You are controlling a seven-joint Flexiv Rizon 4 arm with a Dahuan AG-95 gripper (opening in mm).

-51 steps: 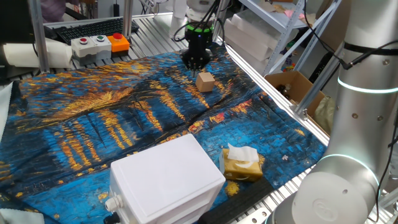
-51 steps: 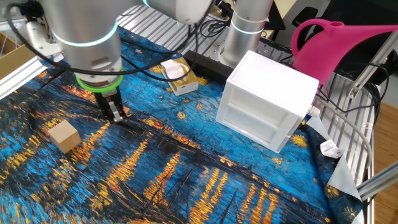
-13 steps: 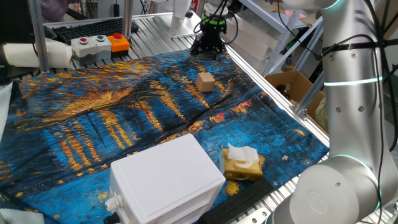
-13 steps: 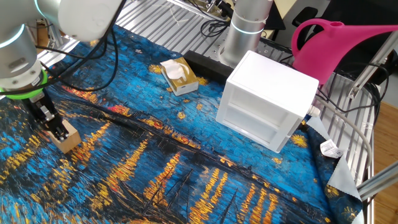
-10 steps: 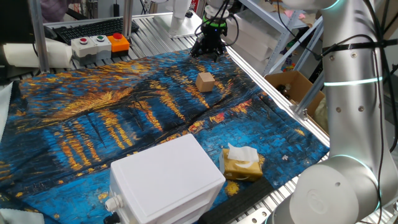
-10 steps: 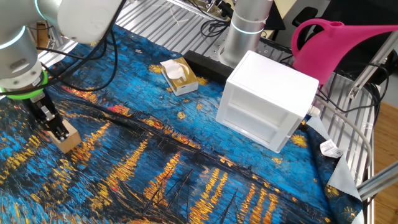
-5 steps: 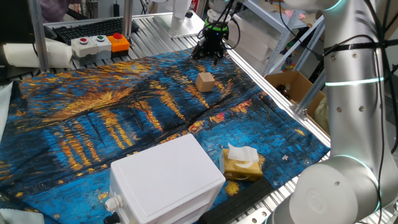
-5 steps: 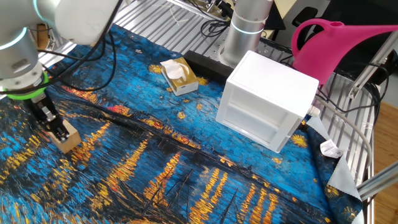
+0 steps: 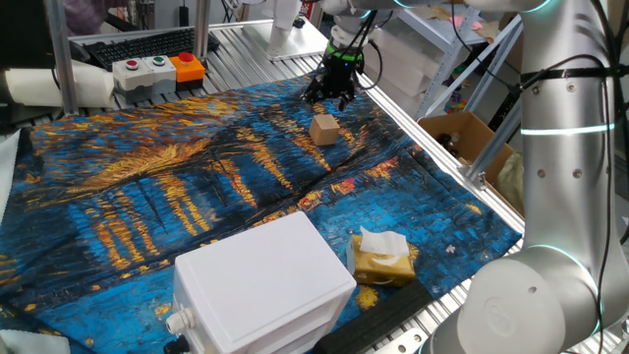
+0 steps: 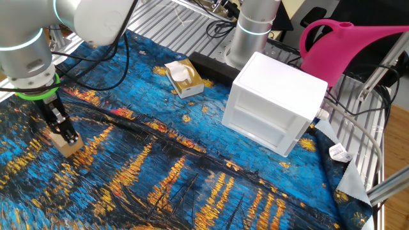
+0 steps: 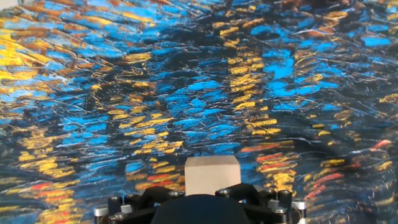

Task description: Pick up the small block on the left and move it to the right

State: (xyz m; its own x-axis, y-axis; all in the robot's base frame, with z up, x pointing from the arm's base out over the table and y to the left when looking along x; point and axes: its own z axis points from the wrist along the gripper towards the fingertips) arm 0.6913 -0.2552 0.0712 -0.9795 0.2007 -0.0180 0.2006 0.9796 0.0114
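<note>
In the other fixed view we see the arm reaching in from the upper left, its gripper (image 10: 62,130) pointing straight down at the far left of the cloth, fingertips just above the small block (image 10: 66,144). The jaws stand wide apart and hold nothing; whether a finger touches the cube we cannot tell. In the hand view the small block (image 11: 212,176) sits low in the middle, right at the gripper's dark body, with bare patterned cloth all around it. In the one fixed view the gripper (image 9: 330,94) hangs over the far edge of the blue and gold cloth (image 9: 177,187), and the small block (image 9: 324,129) lies just nearer than it, a little in from the cloth's far right edge. Left of the block the cloth runs open and flat for a long stretch. On the near side stand one white box (image 9: 263,285) and, to its right, one yellow-brown packet (image 9: 381,259) with white tissue on top, well apart from the block. Beyond the far edge lies one button panel (image 9: 157,69). In the other fixed view one pink watering can (image 10: 348,48) stands at the far right, behind the white box (image 10: 276,103).
</note>
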